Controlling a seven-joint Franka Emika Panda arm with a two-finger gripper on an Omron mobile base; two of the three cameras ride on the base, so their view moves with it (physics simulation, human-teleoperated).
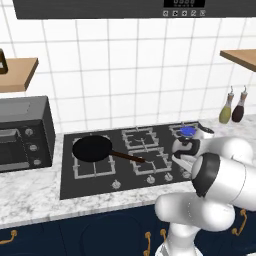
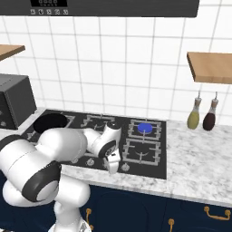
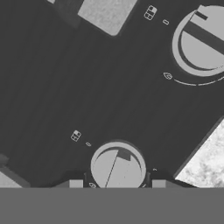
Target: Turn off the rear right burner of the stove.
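— Start big: where's the stove (image 2: 54,121)?

— Black glass cooktop set in the marble counter (image 2: 199,158), toaster oven (image 1: 22,132) to its left, a black frying pan (image 1: 92,148) on the rear left grate. The rear right burner (image 2: 145,128) is the one showing a blue disc, at the back right corner, with two bottles (image 2: 202,115) beyond it on the counter.

— And the gripper (image 2: 113,166)?

— Down at the front edge, pointing at the knob row. In the hand view a silver knob (image 3: 118,167) sits directly between the two fingertips (image 3: 75,183), very close, its indicator bar running nearly along the view's up-down line. A second knob (image 3: 202,41) lies up and to the right.

— Clamped on it?

— Not that I can see — the tips stand apart on either side of the knob, released. The closing should simply centre on it, I'd judge.
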